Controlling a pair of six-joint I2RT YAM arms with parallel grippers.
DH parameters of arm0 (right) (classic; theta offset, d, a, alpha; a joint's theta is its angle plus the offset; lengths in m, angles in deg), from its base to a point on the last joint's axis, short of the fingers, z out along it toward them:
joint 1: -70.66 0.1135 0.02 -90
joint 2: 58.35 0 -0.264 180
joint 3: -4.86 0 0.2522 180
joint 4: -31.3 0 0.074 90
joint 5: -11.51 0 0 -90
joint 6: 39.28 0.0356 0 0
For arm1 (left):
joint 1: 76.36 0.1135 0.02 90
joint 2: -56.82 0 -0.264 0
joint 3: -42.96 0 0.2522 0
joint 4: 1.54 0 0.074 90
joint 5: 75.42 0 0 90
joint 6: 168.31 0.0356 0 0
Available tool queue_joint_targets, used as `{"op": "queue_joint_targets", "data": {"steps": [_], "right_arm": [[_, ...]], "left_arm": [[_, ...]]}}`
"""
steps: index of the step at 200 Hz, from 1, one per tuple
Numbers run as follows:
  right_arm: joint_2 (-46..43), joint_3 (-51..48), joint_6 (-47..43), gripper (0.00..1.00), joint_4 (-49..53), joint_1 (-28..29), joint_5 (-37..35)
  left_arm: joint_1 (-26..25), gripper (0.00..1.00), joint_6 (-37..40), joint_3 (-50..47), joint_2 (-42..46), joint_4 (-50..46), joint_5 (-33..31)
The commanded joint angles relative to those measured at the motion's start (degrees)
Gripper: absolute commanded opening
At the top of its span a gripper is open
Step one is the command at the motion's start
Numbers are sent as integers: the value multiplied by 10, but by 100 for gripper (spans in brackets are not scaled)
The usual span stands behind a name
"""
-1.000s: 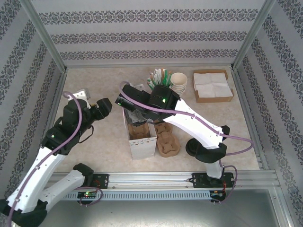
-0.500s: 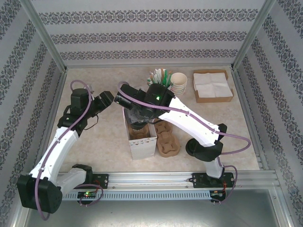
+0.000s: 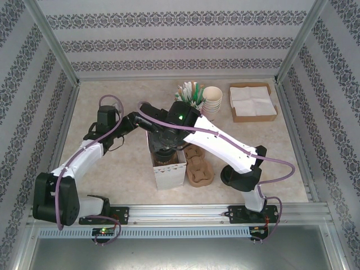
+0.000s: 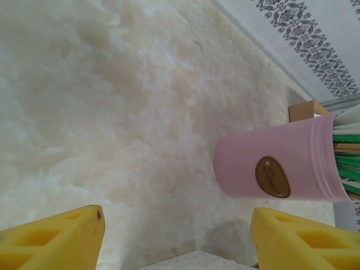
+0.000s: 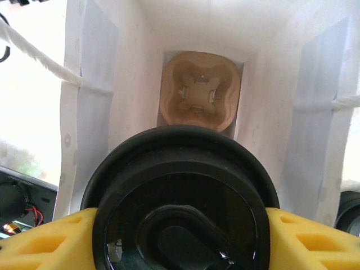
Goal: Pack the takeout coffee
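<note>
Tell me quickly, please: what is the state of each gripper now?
Left gripper: open, holding nothing.
Right gripper: closed on the black-lidded coffee cup, over the open white bag.

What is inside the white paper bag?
A brown moulded-pulp cup carrier lies at the bottom, with one empty socket visible. The black-lidded cup in the right hand hides whatever lies nearer the camera.

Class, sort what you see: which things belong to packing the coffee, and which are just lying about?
In the job: lidded cup, paper bag, carrier inside it.
Lying about: spare carrier, pink stirrer cup, stacked cups, napkin box.
</note>
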Motion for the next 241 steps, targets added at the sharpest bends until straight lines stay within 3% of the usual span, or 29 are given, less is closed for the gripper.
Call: {"op": "queue_joint_targets", "data": {"steps": [1, 124, 241], "right_arm": [[17, 0, 9, 62, 77, -5, 17], [25, -25, 18, 61, 89, -23, 19], [6, -111, 24, 60, 50, -30, 45]], "left_arm": [[6, 70, 17, -12, -15, 70, 23], [4, 67, -10, -11, -123, 167, 99], [-3, 67, -21, -10, -156, 191, 107]]}}
